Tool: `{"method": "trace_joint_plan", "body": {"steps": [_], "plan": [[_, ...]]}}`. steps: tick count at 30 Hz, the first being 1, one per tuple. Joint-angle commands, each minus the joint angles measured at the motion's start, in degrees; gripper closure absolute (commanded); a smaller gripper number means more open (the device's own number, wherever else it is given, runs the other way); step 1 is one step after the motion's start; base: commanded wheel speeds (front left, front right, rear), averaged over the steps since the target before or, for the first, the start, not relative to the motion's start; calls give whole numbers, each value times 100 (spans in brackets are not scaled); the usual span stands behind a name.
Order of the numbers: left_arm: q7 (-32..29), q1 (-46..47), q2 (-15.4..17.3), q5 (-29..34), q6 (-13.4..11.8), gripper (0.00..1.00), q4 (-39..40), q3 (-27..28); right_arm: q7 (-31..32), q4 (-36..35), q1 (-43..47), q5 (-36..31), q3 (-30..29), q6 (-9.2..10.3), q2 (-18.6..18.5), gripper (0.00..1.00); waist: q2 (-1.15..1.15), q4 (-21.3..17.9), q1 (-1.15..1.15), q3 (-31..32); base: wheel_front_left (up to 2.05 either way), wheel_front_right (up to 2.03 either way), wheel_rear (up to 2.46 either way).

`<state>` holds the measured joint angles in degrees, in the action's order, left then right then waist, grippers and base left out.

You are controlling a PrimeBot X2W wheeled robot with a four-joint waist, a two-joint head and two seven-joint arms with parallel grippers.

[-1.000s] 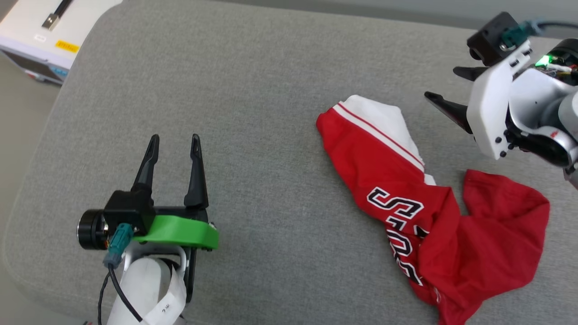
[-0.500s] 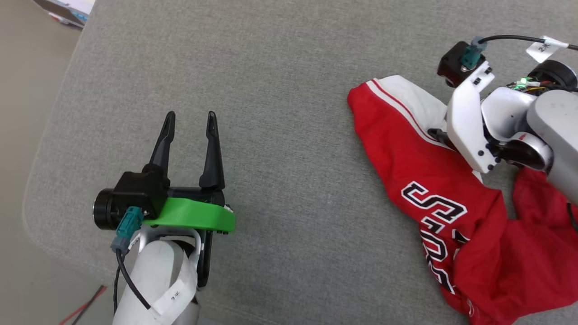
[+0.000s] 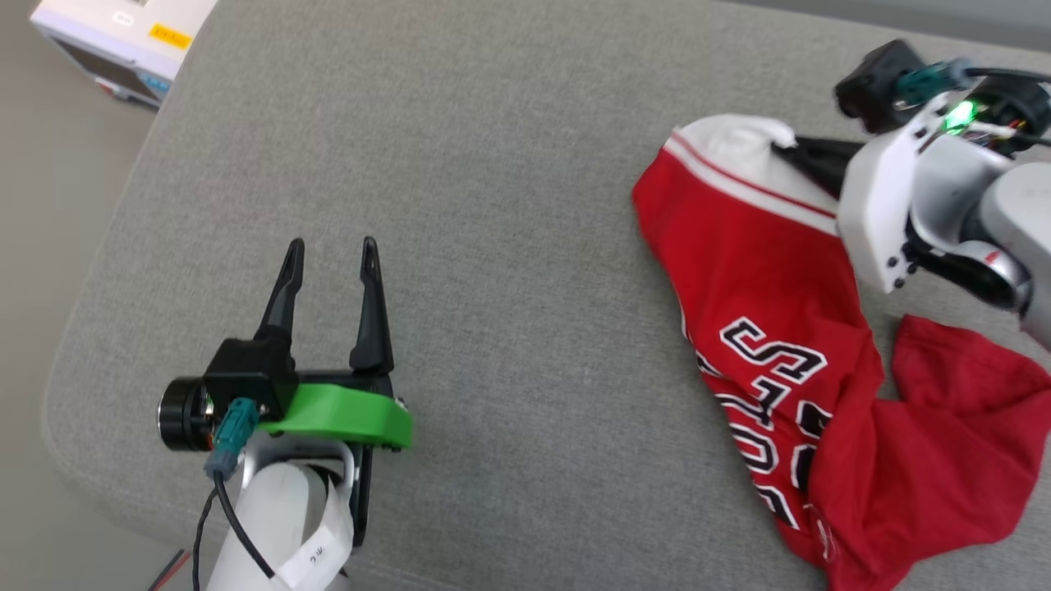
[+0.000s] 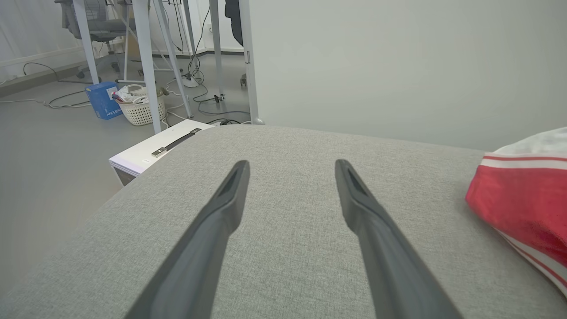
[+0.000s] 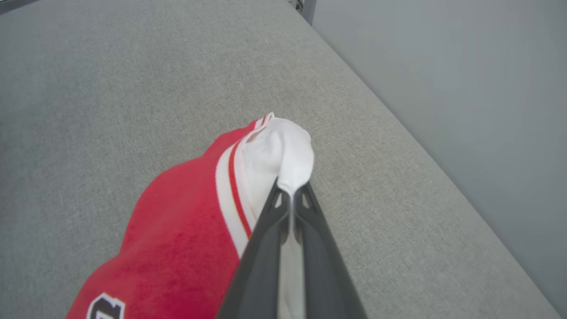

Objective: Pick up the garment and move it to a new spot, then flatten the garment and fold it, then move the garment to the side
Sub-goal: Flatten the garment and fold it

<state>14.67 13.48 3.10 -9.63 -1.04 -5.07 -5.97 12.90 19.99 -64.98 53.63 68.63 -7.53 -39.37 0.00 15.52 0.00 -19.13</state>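
Nearest the robot, at the lower left of the head view, the left gripper (image 3: 332, 246) with its green plastic bracket hovers over the grey woven fabric cushion (image 3: 493, 205). Its two long dark fingers stand well apart with nothing between them. In the left wrist view the left gripper (image 4: 291, 165) frames bare cushion (image 4: 288, 141), and the garment's edge (image 4: 522, 195) shows at the far right, well apart from the fingers.

The garment, a red jersey-style T-shirt with white sleeves (image 3: 764, 279), lies crumpled on the right side of the cushion. Its nearer end is a bunched heap of plain red cloth. Black, white-outlined letters run along the middle of it. Its farther end carries white-and-red striped trim and a white sleeve (image 3: 731, 139).

At that far end the right gripper (image 3: 776, 144) reaches in from the right, its fingers pressed together on the white sleeve. The right wrist view shows the right gripper (image 5: 291, 190) pinching a fold of the sleeve (image 5: 279, 155) between its tips, with the cloth drawn up to a peak there and the red body of the garment (image 5: 186, 221) trailing to the lower left over the cushion (image 5: 110, 88).

Beyond the cushion's far left corner sits a flat white box (image 3: 123, 41). The left wrist view shows it (image 4: 155, 148) on a grey floor, then a white woven basket (image 4: 141, 106), a small blue box (image 4: 102, 99) and pale metal table legs (image 4: 146, 62). A plain pale wall (image 4: 398, 66) rises behind the cushion.
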Motion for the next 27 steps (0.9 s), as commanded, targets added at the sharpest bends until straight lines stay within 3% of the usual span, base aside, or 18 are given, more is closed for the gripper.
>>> {"method": "trace_joint_plan", "body": {"steps": [1,8,16,20,27], "plan": [[33,-113,-22,58,37,0,-15,34,-152,-99,-59,-10,-82,4,-145,100,0,-300,0,374,0,0,0],[33,-401,-22,133,69,0,-6,150,-718,-750,605,121,-900,4,-1102,100,0,-632,0,697,0,0,0],[33,-584,-22,188,77,0,11,258,-976,-789,2399,359,-2149,4,-1950,100,0,-1000,0,794,0,0,0],[33,-566,-22,215,89,0,25,303,-1040,-451,3442,441,-2783,4,-1970,100,0,-1112,0,741,0,0,0],[33,-474,-22,241,138,0,-1,310,-1102,433,4841,567,-3555,4,-1345,100,0,-1161,0,583,0,0,0]]}}
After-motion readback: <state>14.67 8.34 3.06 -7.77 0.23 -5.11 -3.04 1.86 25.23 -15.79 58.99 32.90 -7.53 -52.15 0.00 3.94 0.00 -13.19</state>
